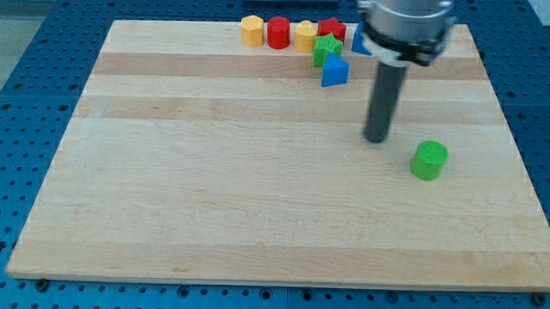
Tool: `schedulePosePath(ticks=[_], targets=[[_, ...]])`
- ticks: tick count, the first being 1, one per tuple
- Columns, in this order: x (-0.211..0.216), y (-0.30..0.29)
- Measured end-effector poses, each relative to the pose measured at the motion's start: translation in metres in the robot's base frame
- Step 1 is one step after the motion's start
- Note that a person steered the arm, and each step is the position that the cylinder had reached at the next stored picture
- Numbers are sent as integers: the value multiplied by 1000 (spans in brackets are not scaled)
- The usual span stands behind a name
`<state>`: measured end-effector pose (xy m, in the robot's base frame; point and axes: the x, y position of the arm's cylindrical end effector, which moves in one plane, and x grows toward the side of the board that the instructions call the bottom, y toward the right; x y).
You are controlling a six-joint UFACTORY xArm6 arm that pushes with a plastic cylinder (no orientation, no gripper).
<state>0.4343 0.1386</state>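
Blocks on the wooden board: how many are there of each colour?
Yellow: 2
Red: 2
Green: 2
Blue: 2, one partly hidden behind the arm
Total: 8

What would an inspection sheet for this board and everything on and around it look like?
Surface: pale wooden board, flat, with light and darker bands.
Blocks: green cylinder block alone at the view's right; a cluster at the view's top: yellow block, red cylinder block, a second yellow block, red block, green star-like block, blue block; another blue block partly hidden by the arm.
Clutter: nothing seen.
Pincer: none; my tip stands on the board just to the view's left of the green cylinder block, apart from it.
Cables: nothing seen.
Surroundings: blue perforated table around the board.
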Motion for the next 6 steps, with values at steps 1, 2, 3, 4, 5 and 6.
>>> schedulePosePath(ticks=[1,2,3,4,5,6], targets=[[30,51],[77,72],[76,71],[38,12],[30,-100],[-24,-200]])
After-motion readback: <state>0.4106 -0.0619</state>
